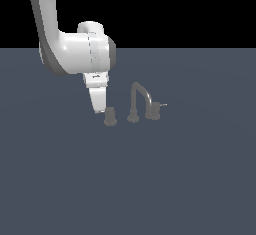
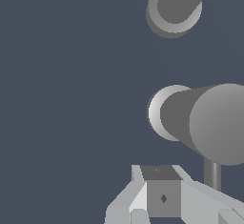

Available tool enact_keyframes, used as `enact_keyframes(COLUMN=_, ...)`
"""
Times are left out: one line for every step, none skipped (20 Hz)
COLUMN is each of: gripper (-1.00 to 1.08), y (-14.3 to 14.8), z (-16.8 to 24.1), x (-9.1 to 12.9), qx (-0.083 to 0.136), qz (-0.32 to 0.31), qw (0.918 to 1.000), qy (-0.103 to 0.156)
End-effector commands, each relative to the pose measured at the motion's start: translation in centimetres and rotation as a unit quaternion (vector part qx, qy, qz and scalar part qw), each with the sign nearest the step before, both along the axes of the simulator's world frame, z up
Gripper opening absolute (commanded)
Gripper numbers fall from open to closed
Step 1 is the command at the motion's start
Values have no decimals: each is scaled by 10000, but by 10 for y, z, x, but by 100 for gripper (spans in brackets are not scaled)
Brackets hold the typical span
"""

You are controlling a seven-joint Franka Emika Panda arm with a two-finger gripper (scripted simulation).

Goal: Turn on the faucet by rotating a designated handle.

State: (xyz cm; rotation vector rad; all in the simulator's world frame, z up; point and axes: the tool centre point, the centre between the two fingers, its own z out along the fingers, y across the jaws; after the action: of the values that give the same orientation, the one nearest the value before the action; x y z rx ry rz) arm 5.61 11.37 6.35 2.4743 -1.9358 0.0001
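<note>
Reaching down, the hand (image 1: 99, 110) sits just beside the designated handle (image 1: 110, 116), likely so it can push the thin pin. Its fingers are pressed together. The faucet (image 1: 137, 104) stands mid-worktop.

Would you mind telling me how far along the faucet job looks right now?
Done: the hand has reached the designated handle, on the exterior view's left of the spout. In hand: its tip sits right beside the handle's lever side; contact is unclear. Left: rotating the handle; nothing shows any turn yet.
</note>
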Motion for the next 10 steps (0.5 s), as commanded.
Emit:
enact_keyframes(gripper=-100, y=2, z=0, x=-8, qx=0, qz=2, qw=10000, qy=0)
enact_keyframes(gripper=-100, y=3, z=0, x=-11, qx=0, qz=2, qw=10000, qy=0)
enact_keyframes(gripper=-100, y=4, z=0, x=-14, qx=0, qz=2, qw=10000, qy=0)
enact_keyframes(gripper=-100, y=5, z=0, x=-17, qx=0, qz=2, qw=10000, qy=0)
enact_keyframes(gripper=-100, y=5, z=0, x=-20, qx=0, qz=2, qw=10000, qy=0)
enact_keyframes(gripper=-100, y=6, z=0, x=-23, qx=0, qz=2, qw=10000, qy=0)
enact_keyframes(gripper=-100, y=6, z=0, x=-23, qx=0, qz=2, qw=10000, qy=0)
enact_keyframes(gripper=-100, y=3, z=0, x=-15, qx=8, qz=-24, qw=10000, qy=-50)
enact_keyframes(gripper=-100, y=2, z=0, x=-18, qx=8, qz=-22, qw=10000, qy=-47)
enact_keyframes(gripper=-100, y=0, z=0, x=-21, qx=7, qz=-21, qw=10000, qy=-44)
